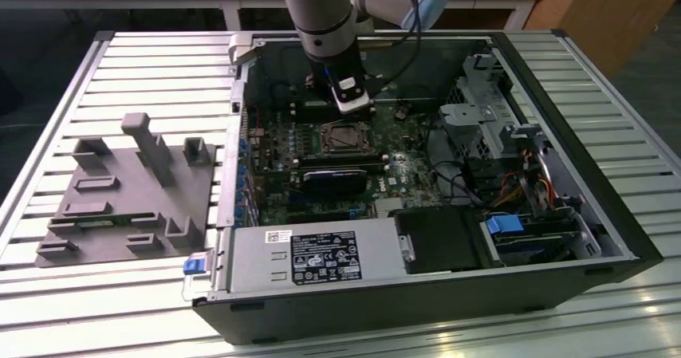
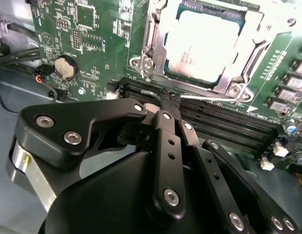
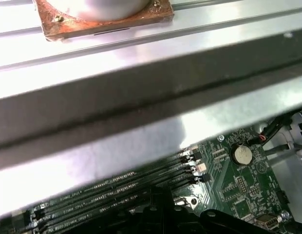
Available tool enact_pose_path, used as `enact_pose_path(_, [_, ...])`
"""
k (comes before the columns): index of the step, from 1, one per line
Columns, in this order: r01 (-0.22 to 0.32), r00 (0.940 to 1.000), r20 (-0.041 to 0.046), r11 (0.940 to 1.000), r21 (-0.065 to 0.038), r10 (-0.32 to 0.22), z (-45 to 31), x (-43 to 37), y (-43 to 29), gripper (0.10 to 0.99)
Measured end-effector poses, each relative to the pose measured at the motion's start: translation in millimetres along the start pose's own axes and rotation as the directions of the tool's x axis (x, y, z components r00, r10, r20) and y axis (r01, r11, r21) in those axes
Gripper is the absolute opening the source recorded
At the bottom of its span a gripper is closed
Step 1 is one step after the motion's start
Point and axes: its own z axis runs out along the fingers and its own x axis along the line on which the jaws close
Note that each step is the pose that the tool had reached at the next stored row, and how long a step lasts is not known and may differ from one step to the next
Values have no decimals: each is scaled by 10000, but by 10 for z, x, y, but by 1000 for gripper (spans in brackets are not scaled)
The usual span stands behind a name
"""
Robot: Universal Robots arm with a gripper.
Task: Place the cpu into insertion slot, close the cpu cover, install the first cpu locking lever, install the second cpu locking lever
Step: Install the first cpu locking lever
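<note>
**A:** Where do we put ourselves in the task?

**B:** Past the first two steps, we'd say. In the second wrist view the cpu (image 2: 207, 41) sits flat in the socket with its dull silver top facing up. The cpu cover (image 2: 156, 39) lies down around it, and the chip shows through its window. In the exterior view the insertion slot (image 1: 343, 137) is near the middle of the green board inside the open case (image 1: 372, 310).

**A:** So we're on the levers?

**B:** That's our reading. The gripper (image 2: 168, 100) hangs just beside the socket's edge, over the long black memory slots (image 2: 229, 122). Its fingers are drawn narrow, the tips all but together. A thin bright rod (image 2: 214, 99) runs from those tips along the socket's side, and we take it for a locking lever. The glare makes it hard to tell whether the tips are pinching it or only touching it.

**A:** And which lever, first or second?

**B:** We can't tell from here.

**A:** What does the lever work call for?

**B:** In our judgement, a firm press down and sideways to tuck the rod under its catch, keeping the tips clear of the cover and the memory slots.
</note>
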Motion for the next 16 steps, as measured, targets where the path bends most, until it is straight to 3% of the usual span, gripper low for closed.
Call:
enact_pose_path(6, [-208, 9998, 62, 9998, 46, 208, 13, 12, 23, 106])
enact_pose_path(12, [-264, 9996, 136, 9995, 198, 261, 18, 10, 23, 106])
enact_pose_path(16, [-274, 9995, 143, 9994, 212, 271, 32, 13, 19, 106])
